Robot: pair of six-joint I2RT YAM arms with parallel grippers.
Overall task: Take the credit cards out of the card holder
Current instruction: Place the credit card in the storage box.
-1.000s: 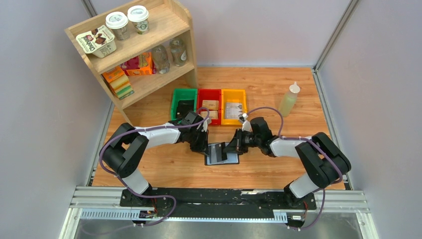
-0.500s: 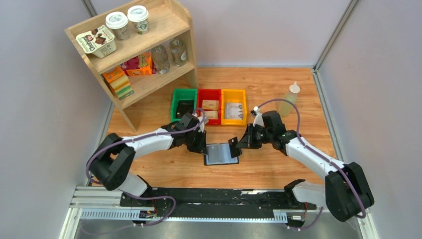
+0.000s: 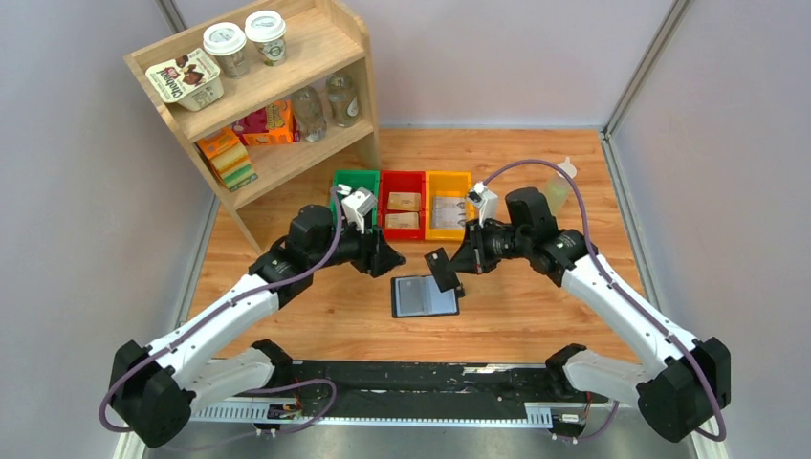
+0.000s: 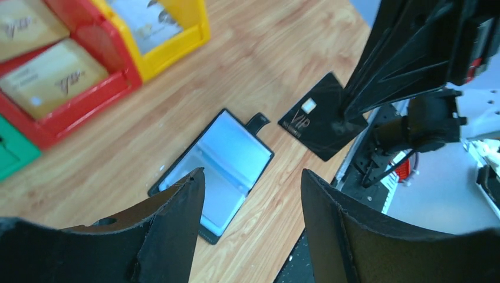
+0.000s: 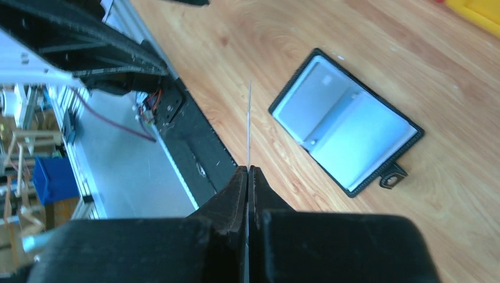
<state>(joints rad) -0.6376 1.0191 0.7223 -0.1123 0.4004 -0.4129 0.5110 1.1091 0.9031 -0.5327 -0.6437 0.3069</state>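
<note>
The card holder [image 3: 425,296] lies open on the wooden table, grey-blue inner face up, snap tab toward the right; it also shows in the left wrist view [image 4: 227,165] and the right wrist view [image 5: 345,121]. My right gripper [image 3: 457,263] is shut on one black credit card [image 3: 440,271], held in the air just above and behind the holder. That card's "VIP" face [image 4: 321,115] shows in the left wrist view; the right wrist view shows it edge-on [image 5: 249,124] between the pads of the right gripper [image 5: 249,170]. My left gripper [image 3: 383,256] [image 4: 252,177] is open and empty, raised left of the holder.
Green [image 3: 353,198], red [image 3: 403,204] and yellow [image 3: 449,203] bins stand in a row behind the holder; tan packets lie in the red one. A wooden shelf [image 3: 258,96] with cups and boxes stands at the back left. A squeeze bottle [image 3: 556,189] stands at the back right.
My left gripper has opened and drawn back up, off the holder's left edge. My right gripper has lifted the card up and away from the holder.
</note>
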